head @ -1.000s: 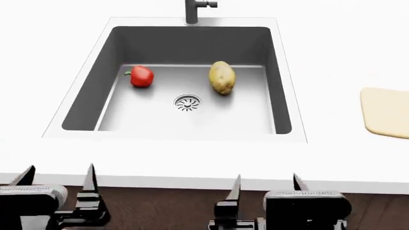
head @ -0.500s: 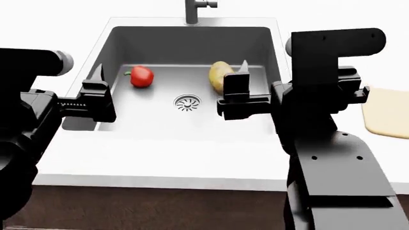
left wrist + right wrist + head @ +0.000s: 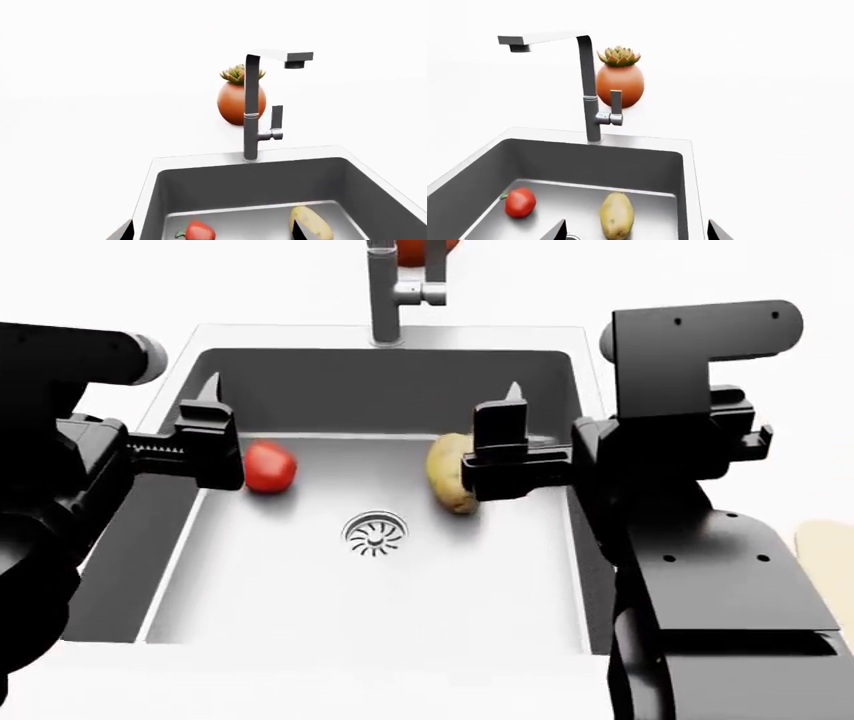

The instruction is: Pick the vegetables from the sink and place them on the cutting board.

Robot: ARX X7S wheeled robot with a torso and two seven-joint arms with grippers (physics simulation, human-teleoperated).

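Black arms raised over sink [image 3: 174,540]; left pincer [image 3: 134,455] state unclear, right pincer [image 3: 607,450] apart.

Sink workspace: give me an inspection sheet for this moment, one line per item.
Surface: white counter around a grey sink with round drain and tall faucet.
Job's things: red pepper and potato lie apart on the sink floor, either side of the drain; only a sliver of the cutting board shows at the head view's right edge.
Clutter: orange pot with a succulent behind the faucet.
Grippers: left gripper and right gripper raised over the sink, holding nothing; opening cannot be judged.
Cables: nothing seen.
Surroundings: plain white background.
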